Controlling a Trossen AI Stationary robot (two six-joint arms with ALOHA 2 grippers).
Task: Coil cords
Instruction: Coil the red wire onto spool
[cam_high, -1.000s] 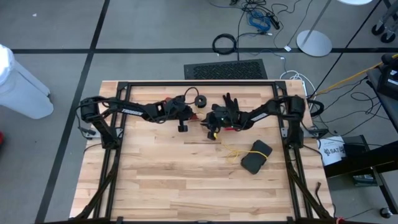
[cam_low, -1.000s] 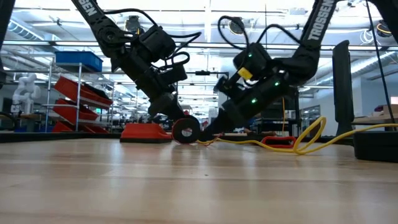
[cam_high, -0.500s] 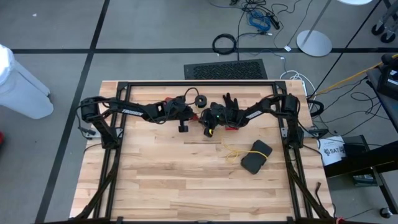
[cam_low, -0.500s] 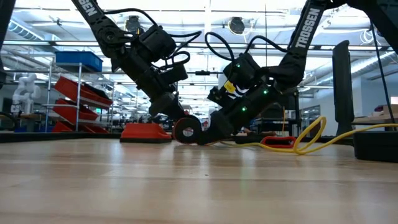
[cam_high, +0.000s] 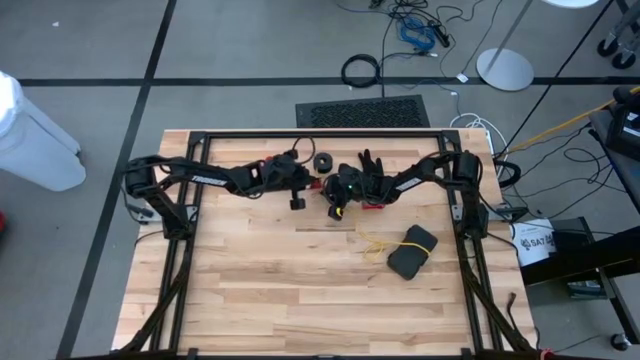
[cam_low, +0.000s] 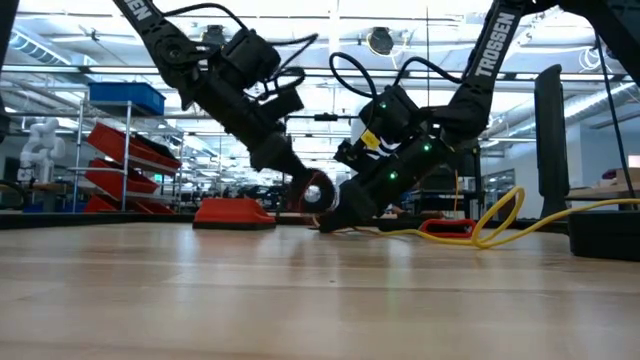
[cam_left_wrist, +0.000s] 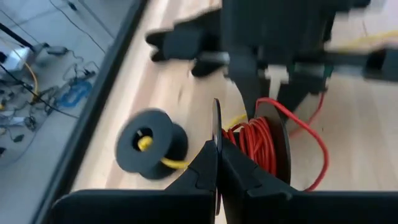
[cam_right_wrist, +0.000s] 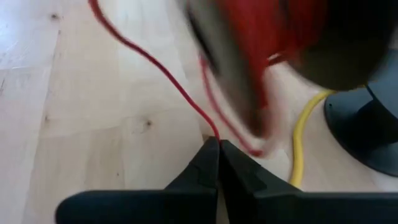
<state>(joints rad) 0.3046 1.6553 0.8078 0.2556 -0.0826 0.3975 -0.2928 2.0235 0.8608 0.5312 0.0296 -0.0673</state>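
Observation:
My left gripper (cam_left_wrist: 217, 163) is shut on a black reel wound with red cord (cam_left_wrist: 256, 144), just above the table's far middle (cam_low: 318, 192). My right gripper (cam_right_wrist: 219, 149) is shut on the red cord (cam_right_wrist: 163, 76) close to that reel, low over the table (cam_low: 332, 217). A second black reel (cam_left_wrist: 149, 140) with a yellow cord (cam_left_wrist: 174, 163) stands upright on the wood; it also shows in the high view (cam_high: 322, 161). The yellow cord runs on toward the table's right (cam_low: 490, 225). My left gripper pinches one thin flange of the red cord's reel (cam_left_wrist: 216, 122) at its rim between its two fingers. The fingers slant down from the table's left. The reel is lifted clear of the table and tilted. My right gripper pinches the red cord (cam_right_wrist: 213, 138) between its fingertips, a short way from the reel. The fingers slant down from the table's right, close to the wood. The cord runs slack in a loop (cam_left_wrist: 316, 144) between the fingers and the reel.
A black glove (cam_high: 371, 163) lies at the far middle and a black pouch (cam_high: 412, 250) at the right, with a loose bit of yellow cord (cam_high: 373, 242) beside it. A red-orange object (cam_low: 235, 212) stands on the table to the left of the reel.
My left gripper has lifted the red cord's reel off the table and carried it a little toward the right gripper. My right gripper has moved toward the table's left, down to the reel, and then kept still.

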